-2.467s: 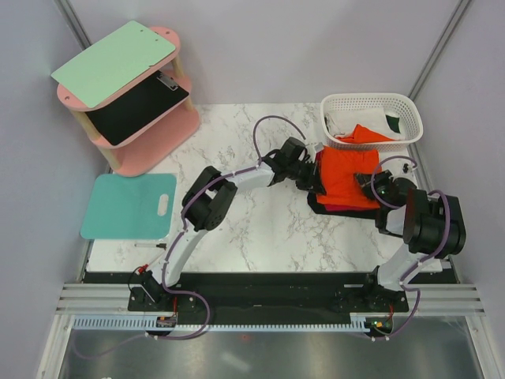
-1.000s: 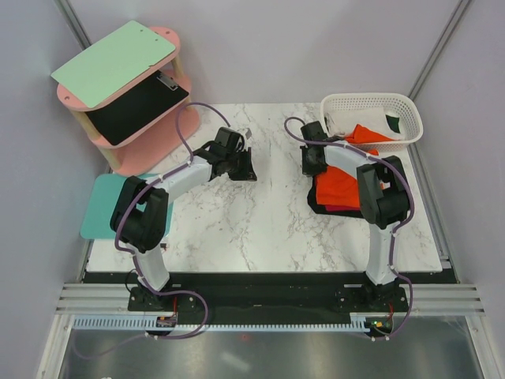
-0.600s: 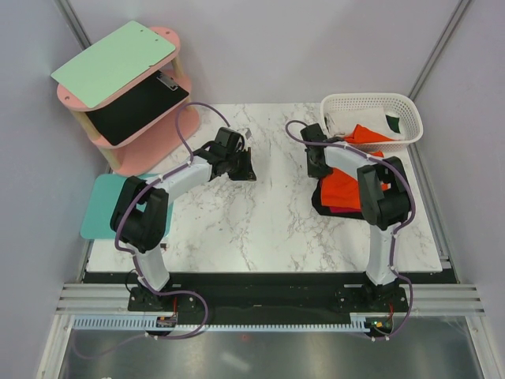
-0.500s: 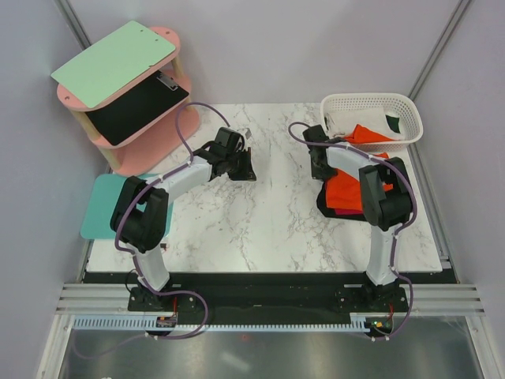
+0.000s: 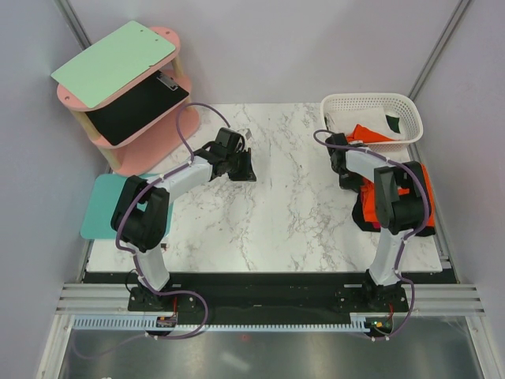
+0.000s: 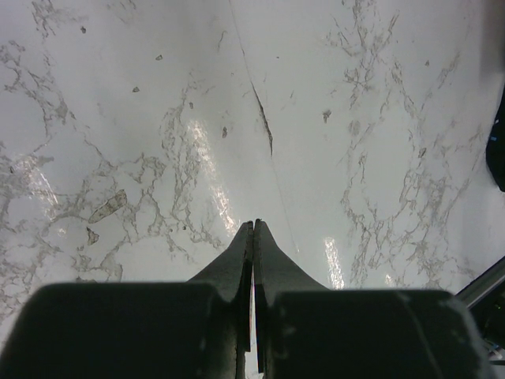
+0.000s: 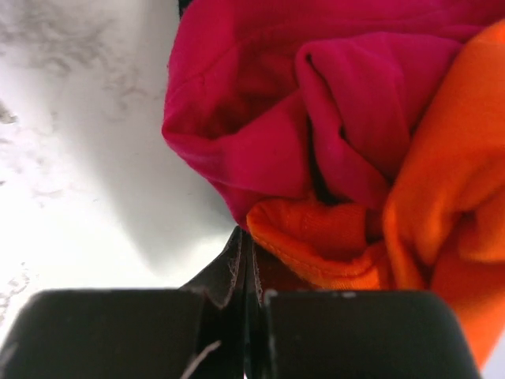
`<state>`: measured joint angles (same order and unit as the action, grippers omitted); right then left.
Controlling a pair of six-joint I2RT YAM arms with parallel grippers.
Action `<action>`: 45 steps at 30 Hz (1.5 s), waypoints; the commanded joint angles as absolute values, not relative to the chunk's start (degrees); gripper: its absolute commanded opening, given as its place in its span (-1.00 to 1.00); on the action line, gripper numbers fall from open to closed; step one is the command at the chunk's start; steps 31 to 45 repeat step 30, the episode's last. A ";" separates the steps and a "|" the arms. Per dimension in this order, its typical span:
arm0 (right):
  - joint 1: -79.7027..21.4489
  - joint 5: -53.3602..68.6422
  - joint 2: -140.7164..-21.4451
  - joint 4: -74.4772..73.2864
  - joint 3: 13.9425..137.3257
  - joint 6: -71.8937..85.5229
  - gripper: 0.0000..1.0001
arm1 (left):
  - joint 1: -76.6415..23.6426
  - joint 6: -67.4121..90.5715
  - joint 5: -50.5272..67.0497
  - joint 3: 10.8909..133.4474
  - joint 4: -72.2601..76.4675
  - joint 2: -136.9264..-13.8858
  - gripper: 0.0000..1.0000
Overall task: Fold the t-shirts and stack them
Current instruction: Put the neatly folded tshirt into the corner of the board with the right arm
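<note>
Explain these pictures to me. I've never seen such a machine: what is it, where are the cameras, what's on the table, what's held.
These are two robot arms bolted at the near edge of a marble table, each ending in a two-finger gripper. The wide picture looks down from above; the other two come from wrist cameras. The left gripper is shut and empty over the marble. The right gripper is shut too, its tips against a pile with an orange shirt and a crimson shirt; whether it pinches cloth is unclear. At the back stands a white basket holding more cloth; at the left, a teal mat and a pink shelf.
</note>
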<state>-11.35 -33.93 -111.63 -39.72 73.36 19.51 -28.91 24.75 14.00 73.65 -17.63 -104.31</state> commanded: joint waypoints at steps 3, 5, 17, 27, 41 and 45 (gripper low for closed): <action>-11.69 -37.80 -107.76 -41.66 74.53 20.57 -1.00 | -28.92 22.68 11.96 73.92 -17.49 -103.89 -0.93; -12.91 -36.48 -105.57 -40.09 74.53 19.69 -0.97 | -28.92 22.59 10.99 73.74 -17.84 -103.80 -0.84; -19.15 -20.05 -97.55 -25.67 73.04 15.91 0.06 | -28.21 21.53 2.55 71.98 -18.02 -101.16 1.00; -25.22 -16.61 -104.58 -20.13 77.52 14.85 0.96 | -27.86 20.13 0.18 71.72 -17.93 -101.08 0.99; -25.84 -16.00 -106.26 -18.55 78.22 15.55 0.96 | -27.60 19.16 0.88 71.02 -16.87 -100.90 1.00; -25.84 -16.00 -106.26 -18.55 78.22 15.55 0.96 | -27.60 19.16 0.88 71.02 -16.87 -100.90 1.00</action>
